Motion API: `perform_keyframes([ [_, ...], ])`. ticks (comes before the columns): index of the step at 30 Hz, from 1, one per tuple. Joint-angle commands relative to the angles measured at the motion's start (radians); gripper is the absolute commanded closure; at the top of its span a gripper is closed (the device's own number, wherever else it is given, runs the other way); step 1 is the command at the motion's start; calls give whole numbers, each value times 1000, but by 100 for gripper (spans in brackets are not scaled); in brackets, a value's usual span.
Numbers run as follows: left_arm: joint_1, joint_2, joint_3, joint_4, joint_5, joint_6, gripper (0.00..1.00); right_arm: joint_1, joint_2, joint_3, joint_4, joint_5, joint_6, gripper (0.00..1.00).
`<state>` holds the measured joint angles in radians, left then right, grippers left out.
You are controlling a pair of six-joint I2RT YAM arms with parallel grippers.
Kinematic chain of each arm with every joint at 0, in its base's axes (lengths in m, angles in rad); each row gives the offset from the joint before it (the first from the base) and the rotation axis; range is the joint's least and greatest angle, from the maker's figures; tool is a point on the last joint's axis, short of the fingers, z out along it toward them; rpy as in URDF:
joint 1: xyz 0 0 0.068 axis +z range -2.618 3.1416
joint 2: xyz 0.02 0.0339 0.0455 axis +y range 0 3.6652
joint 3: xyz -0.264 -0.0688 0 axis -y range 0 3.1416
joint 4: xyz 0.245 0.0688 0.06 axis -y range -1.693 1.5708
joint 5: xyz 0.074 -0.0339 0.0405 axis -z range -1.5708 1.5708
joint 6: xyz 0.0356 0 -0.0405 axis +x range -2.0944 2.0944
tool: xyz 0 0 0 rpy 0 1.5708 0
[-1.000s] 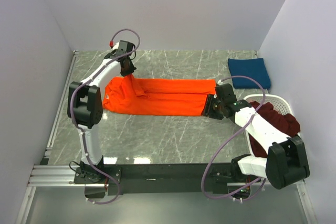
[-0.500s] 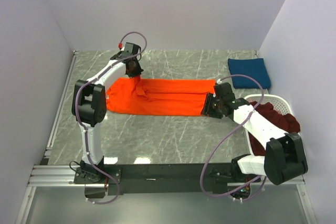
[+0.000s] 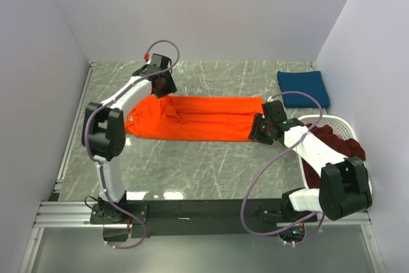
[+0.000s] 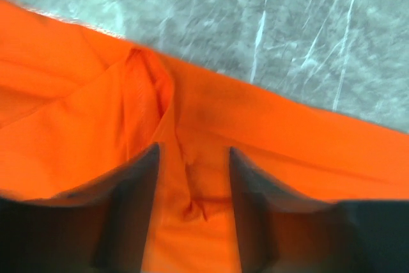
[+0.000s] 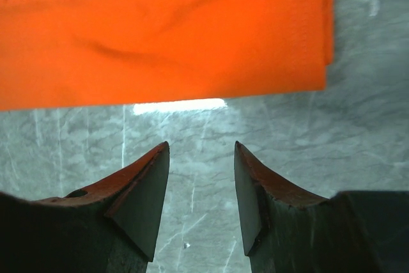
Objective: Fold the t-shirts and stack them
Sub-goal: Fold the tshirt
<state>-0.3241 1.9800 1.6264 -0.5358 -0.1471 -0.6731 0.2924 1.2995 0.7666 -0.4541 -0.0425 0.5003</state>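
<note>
Left claw [image 4: 193, 158] has opened above the one orange t-shirt [image 3: 204, 119].

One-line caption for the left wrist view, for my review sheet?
Left claw open just above a crease in the orange t-shirt, marble table beyond.

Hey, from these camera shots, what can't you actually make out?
Top view: the right arm covers much of the white basket, so the maroon shirts inside cannot be counted.
Left wrist view: blurred; whether the left fingers touch the orange t-shirt between them is unclear.
Right wrist view: the top and left edges cut off the orange t-shirt; only one corner shows.
</note>
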Motion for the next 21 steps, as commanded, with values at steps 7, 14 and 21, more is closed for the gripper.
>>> perform_keyframes([
  [7,202,-444,-409,20,17,-131,17,-146,-11,-24,48,44,96,43],
  [14,427,-705,-724,48,76,-106,5,-257,-19,-104,133,-52,193,36],
  [21,545,-747,-853,122,161,-83,6,-285,32,-118,229,-91,282,36],
])
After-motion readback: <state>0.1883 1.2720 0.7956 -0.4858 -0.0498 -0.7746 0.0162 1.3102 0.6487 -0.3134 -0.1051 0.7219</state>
